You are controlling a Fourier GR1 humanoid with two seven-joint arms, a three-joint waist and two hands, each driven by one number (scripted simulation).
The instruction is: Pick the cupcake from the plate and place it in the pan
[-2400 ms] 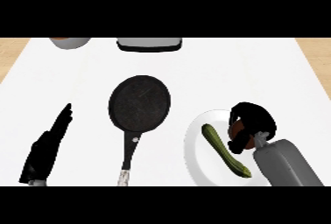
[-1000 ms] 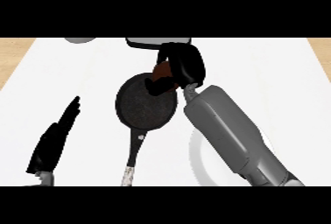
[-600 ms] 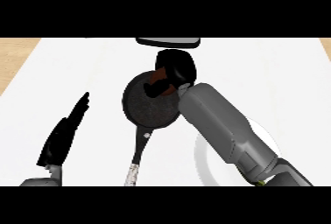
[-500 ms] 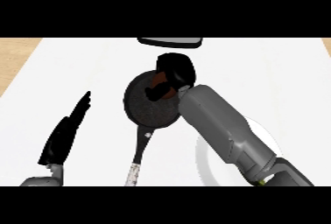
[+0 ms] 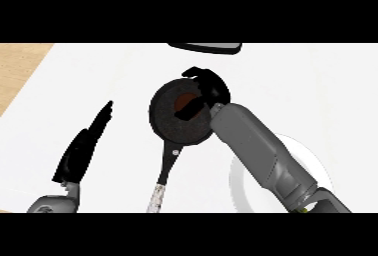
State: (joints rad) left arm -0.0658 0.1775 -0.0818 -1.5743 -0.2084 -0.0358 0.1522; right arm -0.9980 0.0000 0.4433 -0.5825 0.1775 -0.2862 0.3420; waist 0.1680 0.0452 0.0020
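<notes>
While the left hand point(image 5: 83, 147) rests at the left with fingers straight, the right hand point(image 5: 212, 89) hovers over the black pan point(image 5: 171, 127) on the white desk point(image 5: 111, 75). Its fingers are opening away from the brown cupcake point(image 5: 184, 101), inside the pan's rim. The white plate point(image 5: 314, 162) shows under the forearm.

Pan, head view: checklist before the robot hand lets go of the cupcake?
1. Cupcake inside the pan's rim: ok.
2. Cupcake resting on the pan's floor: cannot tell from straight above.
3. Right robot hand curled round the cupcake: no, it is already opening.
4. Left robot hand open, apart from the pan: ok.
5. Plate free for the arm's way back: cannot tell, the forearm hides most of it.
</notes>
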